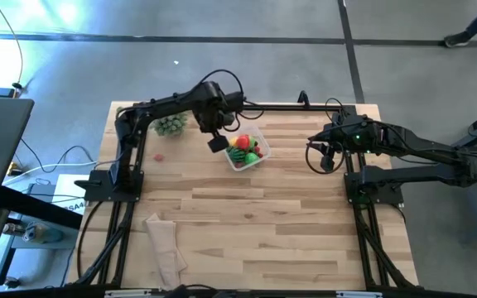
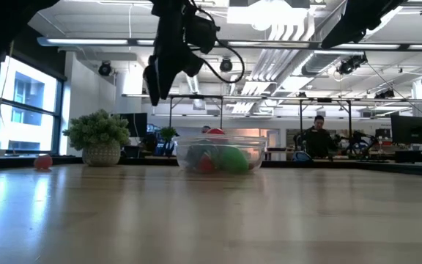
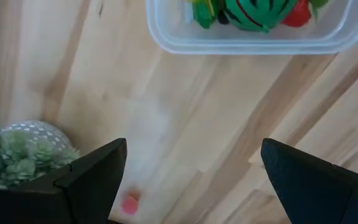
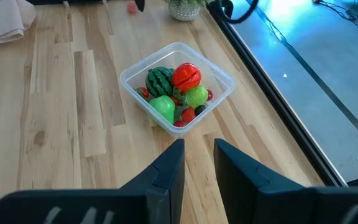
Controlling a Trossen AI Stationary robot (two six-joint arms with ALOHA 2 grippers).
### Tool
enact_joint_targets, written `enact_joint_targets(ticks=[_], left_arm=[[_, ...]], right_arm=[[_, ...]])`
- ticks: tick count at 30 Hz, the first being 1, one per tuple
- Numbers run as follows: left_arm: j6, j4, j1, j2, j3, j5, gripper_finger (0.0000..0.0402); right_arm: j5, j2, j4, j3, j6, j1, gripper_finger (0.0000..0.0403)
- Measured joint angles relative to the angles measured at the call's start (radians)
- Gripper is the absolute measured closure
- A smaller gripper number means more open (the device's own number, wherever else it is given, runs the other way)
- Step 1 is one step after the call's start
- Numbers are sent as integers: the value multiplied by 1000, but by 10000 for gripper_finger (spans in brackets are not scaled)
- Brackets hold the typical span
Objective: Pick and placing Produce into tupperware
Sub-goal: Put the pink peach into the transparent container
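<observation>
Left gripper (image 1: 216,142): fingers (image 3: 92,177) spread wide, holding nothing, touching nothing; it hangs above the table (image 1: 288,223) just beside the tub's left side, near the far edge.
Right gripper (image 4: 197,165): fingers close together with a narrow gap, nothing between them; it waits off the tub's right side, near the table's right edge.
Tub (image 1: 247,150): clear plastic, square with rounded corners, standing upright near the middle of the far edge.
Produce in tub (image 4: 178,90): a striped green watermelon ball (image 4: 160,79), a red fruit, two light-green pieces and a few small dark and red berries, heaped together and filling most of the floor.
Loose red piece (image 1: 158,155): a small red toy lying on the bare wood well to the left of the tub, toward the far-left corner; which fruit it is, perhaps a berry, is too small to tell.
Plant (image 1: 171,125): pale-green leafy ball in a white pot, at the far edge, left of the tub.
Cloth (image 1: 166,245): beige, crumpled, near the near-left corner.
</observation>
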Motion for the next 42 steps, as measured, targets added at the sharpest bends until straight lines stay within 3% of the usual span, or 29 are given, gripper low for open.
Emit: enact_joint_targets(ticks=[5, 11, 15, 22, 27, 32, 42], left_arm=[[-16, 3, -14, -45, -80, -15, 43], [-76, 5, -27, -197, -283, -138, 43], [-195, 89, -25, -362, -490, -213, 43], [-362, 346, -75, -716, -899, -207, 43], [-543, 554, -91, -931, -1107, -209, 43], [-622, 614, -90, -1033, -1194, -211, 43], [-620, 614, -90, -1044, -1206, -220, 43]], right_arm=[[0, 0, 0, 0, 0, 0, 327], [0, 0, 0, 0, 0, 0, 327], [0, 0, 0, 0, 0, 0, 327], [0, 0, 0, 0, 0, 0, 327], [0, 0, 0, 0, 0, 0, 327], [0, 0, 0, 0, 0, 0, 327], [0, 0, 0, 0, 0, 0, 327]])
